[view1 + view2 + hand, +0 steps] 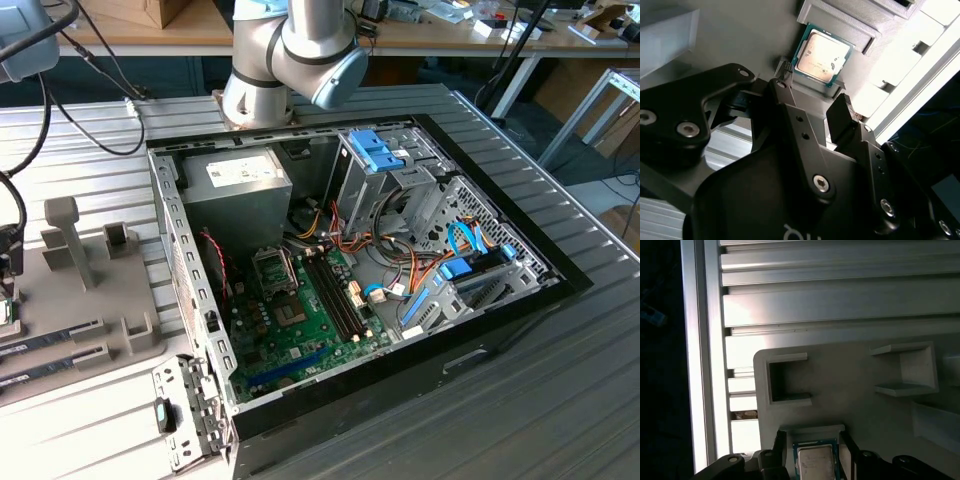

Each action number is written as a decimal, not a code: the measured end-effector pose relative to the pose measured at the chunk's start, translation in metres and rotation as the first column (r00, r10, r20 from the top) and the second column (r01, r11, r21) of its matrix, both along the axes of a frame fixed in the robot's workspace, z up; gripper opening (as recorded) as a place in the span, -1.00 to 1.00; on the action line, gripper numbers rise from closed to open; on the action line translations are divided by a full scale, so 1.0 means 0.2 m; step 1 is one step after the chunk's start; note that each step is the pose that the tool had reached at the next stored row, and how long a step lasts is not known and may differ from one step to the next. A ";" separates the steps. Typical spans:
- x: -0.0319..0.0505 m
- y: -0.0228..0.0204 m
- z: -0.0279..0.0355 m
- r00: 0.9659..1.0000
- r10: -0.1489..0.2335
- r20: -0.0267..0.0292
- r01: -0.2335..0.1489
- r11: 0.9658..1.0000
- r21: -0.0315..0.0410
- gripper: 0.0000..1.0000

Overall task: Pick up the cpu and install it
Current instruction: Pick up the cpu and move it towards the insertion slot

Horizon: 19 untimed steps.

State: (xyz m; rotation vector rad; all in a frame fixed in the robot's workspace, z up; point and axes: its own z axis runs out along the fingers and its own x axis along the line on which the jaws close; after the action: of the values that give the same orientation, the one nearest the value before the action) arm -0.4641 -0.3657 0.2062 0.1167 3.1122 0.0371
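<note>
1. The gripper (pixel 814 86) hangs low over a grey holder plate (pixel 840 370). Its jaws are about half open, with one black finger (pixel 841 114) on each side of the cpu. I cannot tell whether either pad touches it.
2. The cpu (pixel 821 56) lies flat in a shallow walled pocket of the plate, silvery lid up, with a thin green rim showing round it. It is square, so it has no long axis. In the first wrist view two opposite edges squarely face the fingers.
3. The plate rests on a slatted aluminium bench (pixel 840 305), near the bench's edge rail.
4. In the exterior view, the plate sits at the exterior view's left. Right beside it, the open computer case (pixel 190 250) shows its green motherboard (pixel 300 330) and square socket frame (pixel 274 268).
5. Behind the case rises the arm (pixel 300 45).
</note>
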 end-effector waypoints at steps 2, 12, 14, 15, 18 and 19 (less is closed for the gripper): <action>0.000 0.000 -0.001 1.000 0.000 0.000 0.000 1.000 0.000 0.08; 0.000 -0.051 -0.010 1.000 0.000 0.000 0.000 1.000 0.000 0.08; 0.000 -0.053 -0.016 1.000 0.004 0.000 -0.004 1.000 -0.004 0.08; 0.000 -0.055 -0.018 1.000 0.007 0.000 -0.007 1.000 -0.006 0.08; 0.000 -0.060 -0.026 1.000 0.009 0.000 -0.009 1.000 -0.006 0.08; 0.000 -0.061 -0.028 1.000 0.010 0.000 -0.010 1.000 -0.006 0.08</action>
State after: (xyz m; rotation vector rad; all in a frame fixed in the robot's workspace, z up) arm -0.4641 -0.3779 0.2005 0.1011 3.1127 0.0277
